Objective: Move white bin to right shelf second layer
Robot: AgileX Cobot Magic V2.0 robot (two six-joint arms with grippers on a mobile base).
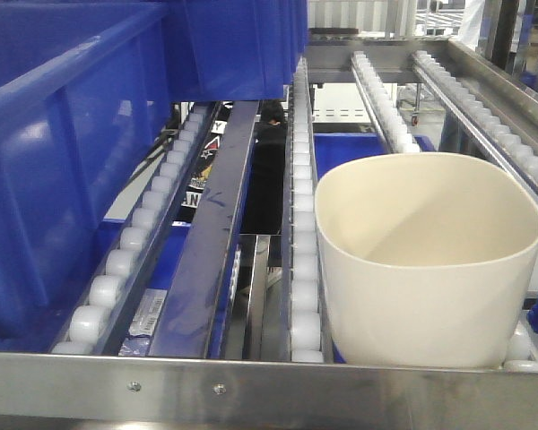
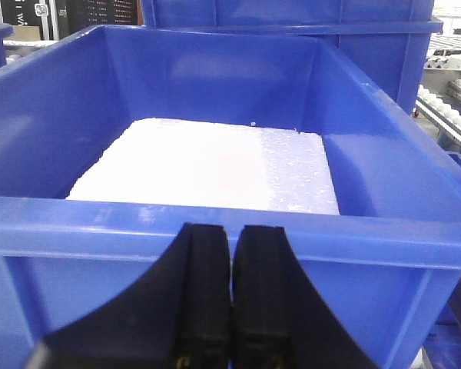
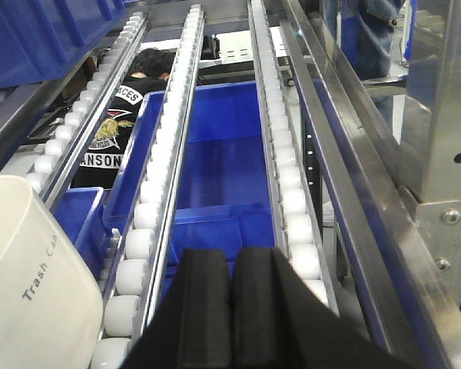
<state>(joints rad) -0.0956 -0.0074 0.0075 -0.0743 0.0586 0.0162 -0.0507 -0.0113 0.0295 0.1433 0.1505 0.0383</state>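
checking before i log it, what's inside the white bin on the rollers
The white bin looks empty: only bare cream inner walls show in the front view. Its near wall hides the bottom, so anything lying low there cannot be seen.
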